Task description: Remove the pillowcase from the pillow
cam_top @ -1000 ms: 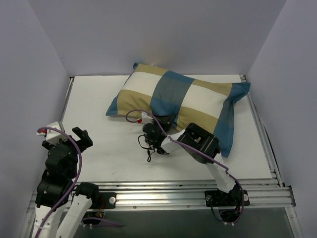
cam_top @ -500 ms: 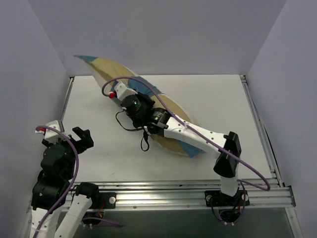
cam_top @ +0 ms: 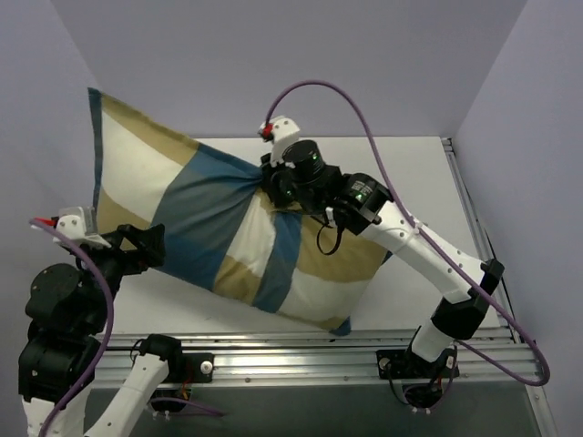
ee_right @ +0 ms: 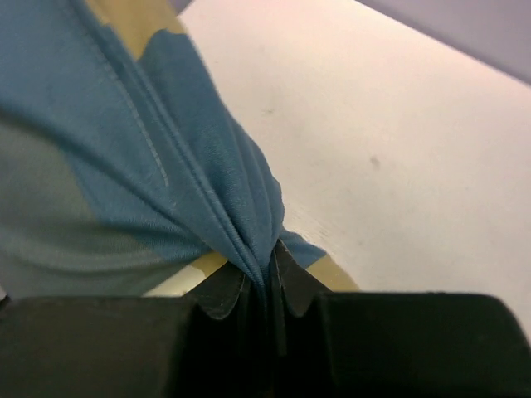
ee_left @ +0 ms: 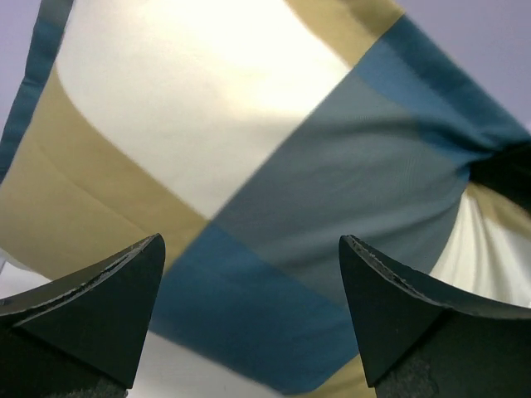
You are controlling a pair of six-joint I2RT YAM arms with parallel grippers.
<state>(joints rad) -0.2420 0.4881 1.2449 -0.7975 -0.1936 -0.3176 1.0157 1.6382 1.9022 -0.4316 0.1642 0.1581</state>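
Note:
The pillowcase (cam_top: 219, 228), a blue, tan and white patchwork, hangs lifted above the table and still looks stuffed. The white pillow is hidden inside it. My right gripper (cam_top: 276, 191) is shut on a bunched blue fold of the pillowcase (ee_right: 207, 199), seen pinched between its fingers (ee_right: 217, 292) in the right wrist view. My left gripper (cam_top: 146, 248) is open and empty at the pillowcase's lower left edge. In the left wrist view the cloth (ee_left: 274, 166) fills the frame just beyond the spread fingertips (ee_left: 124, 282).
The white table (cam_top: 428, 182) lies below, bounded by grey-violet walls at the back and sides. A metal rail (cam_top: 310, 357) runs along the near edge. A purple cable (cam_top: 364, 118) arcs over the right arm.
The right gripper has lifted the covered pillow off the table and swung it up and to the left. The left arm has risen toward its lower left edge.

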